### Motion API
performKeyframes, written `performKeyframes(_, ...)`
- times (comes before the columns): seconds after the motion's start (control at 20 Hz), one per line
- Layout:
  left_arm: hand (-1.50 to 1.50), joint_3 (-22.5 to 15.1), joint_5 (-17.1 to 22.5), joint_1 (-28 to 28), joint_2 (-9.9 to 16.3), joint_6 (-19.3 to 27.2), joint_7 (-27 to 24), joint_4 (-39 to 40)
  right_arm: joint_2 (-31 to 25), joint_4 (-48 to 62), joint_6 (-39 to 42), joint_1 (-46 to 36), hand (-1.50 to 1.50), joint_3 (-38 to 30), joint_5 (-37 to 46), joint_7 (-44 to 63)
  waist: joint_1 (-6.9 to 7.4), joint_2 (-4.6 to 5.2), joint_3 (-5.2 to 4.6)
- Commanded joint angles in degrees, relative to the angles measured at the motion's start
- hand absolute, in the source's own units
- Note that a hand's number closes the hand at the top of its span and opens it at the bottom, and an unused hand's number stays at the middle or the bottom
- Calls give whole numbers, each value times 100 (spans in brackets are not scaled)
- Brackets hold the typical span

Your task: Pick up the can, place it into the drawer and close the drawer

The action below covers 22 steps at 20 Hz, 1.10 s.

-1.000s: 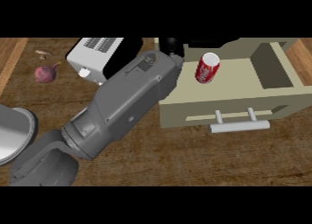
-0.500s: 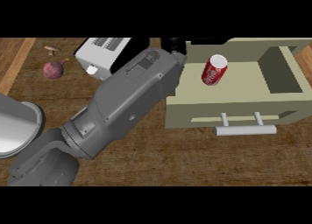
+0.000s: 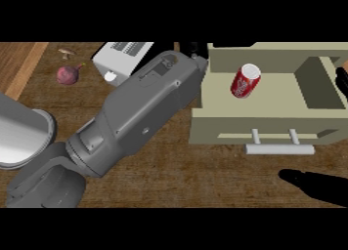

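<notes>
The red cylindrical can (image 3: 245, 81) stands inside the open beige drawer (image 3: 267, 123), so closing remains: the right hand (image 3: 325, 188), fingers relaxed apart, must push its front.

Kitchen, wooden counter (image 3: 206, 180), toaster (image 3: 122, 61), open drawer (image 3: 271, 124)

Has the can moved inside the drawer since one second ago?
No. The can stands at the same spot relative to the drawer handle, up and left of it; both drifted together in the picture, so only the view shifted.
</notes>
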Motion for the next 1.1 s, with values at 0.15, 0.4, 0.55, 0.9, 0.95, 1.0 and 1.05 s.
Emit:
performKeyframes(0.15,-150,31,-179,248,331,-85,246,-240,-204,1774,-812,-1034,-150,585,1409,-461,156,-24,0)
performKeyframes(0.4,-150,-56,-396,248,496,94,582,-540,-303,2834,-1122,-1593,-150,1016,2112,-593,129,-43,0)
performKeyframes(0.55,-150,-83,-474,646,531,160,477,-832,-378,3531,-1367,-1856,-150,1236,2604,-681,186,-46,-1)
performKeyframes(0.9,-150,-97,-749,748,1015,309,868,-1257,-143,5643,-2386,-2892,-150,1086,3230,-628,171,-29,3)
performKeyframes(0.95,-150,-42,-699,810,1353,110,1133,-1507,-128,5708,-2615,-2619,-150,1152,3308,-740,160,-46,2)
performKeyframes(1.0,-150,17,-691,826,1432,-9,1054,-1433,12,6158,-2712,-2919,-150,1181,3515,-504,217,-19,2)
performKeyframes(1.05,-150,-27,-728,804,1412,239,1254,-1723,-190,6439,-2958,-2867,-150,944,3370,-820,207,-37,5)
